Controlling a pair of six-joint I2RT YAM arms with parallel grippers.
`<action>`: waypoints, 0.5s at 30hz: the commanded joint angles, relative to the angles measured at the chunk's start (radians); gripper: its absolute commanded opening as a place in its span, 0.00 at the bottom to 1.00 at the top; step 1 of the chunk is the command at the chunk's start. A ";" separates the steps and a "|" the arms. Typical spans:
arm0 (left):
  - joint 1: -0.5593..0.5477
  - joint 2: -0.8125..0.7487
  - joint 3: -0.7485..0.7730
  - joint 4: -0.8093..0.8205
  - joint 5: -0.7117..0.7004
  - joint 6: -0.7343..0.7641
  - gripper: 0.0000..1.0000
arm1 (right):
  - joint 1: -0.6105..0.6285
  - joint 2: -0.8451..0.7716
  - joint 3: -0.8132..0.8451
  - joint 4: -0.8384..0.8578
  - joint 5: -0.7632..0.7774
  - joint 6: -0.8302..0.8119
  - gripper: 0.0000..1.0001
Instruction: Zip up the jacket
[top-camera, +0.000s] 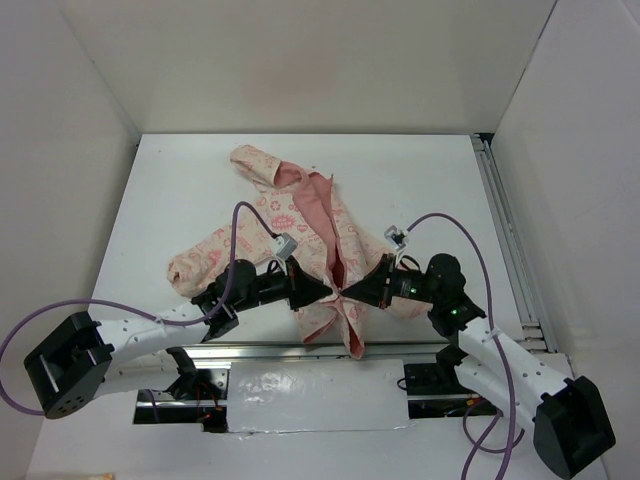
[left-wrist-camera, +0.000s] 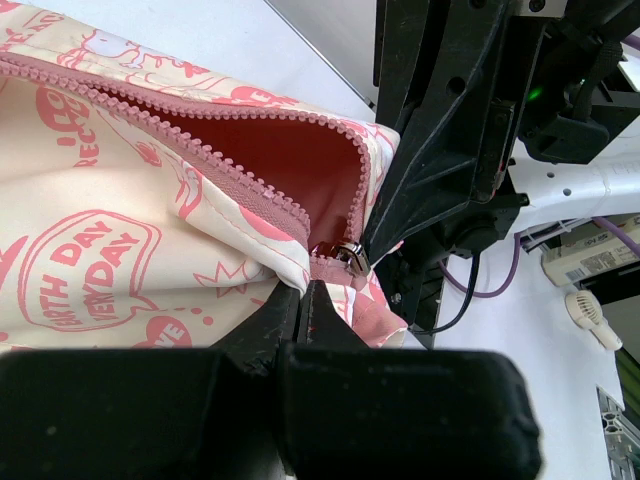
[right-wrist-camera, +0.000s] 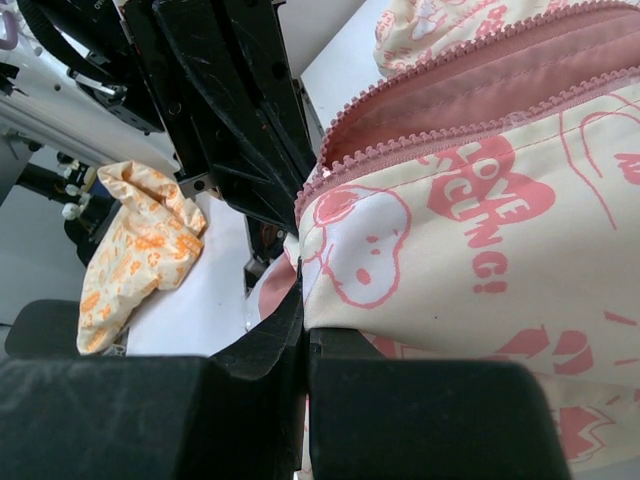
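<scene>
left gripper (left-wrist-camera: 304, 292) and right gripper (right-wrist-camera: 303, 290) each had jaws clamped on the pale cream-pink printed fabric jacket (top-camera: 215, 258) (pink zipper (left-wrist-camera: 200, 150) open).

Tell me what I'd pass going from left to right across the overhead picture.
Left arm's base → one sleeve of the jacket → left claw → zipper → right claw → right arm's base. Both claws are closed, pinching the jacket at the zipper's lower end.
</scene>
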 joint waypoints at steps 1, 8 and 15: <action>-0.006 0.005 0.023 0.063 0.066 0.017 0.00 | 0.008 0.001 0.010 0.088 0.030 -0.002 0.00; -0.006 0.022 0.043 0.050 0.086 0.027 0.00 | 0.021 0.043 0.048 0.018 0.023 -0.051 0.00; -0.006 0.011 0.046 0.041 0.072 0.036 0.00 | 0.027 0.090 0.083 -0.086 0.026 -0.078 0.00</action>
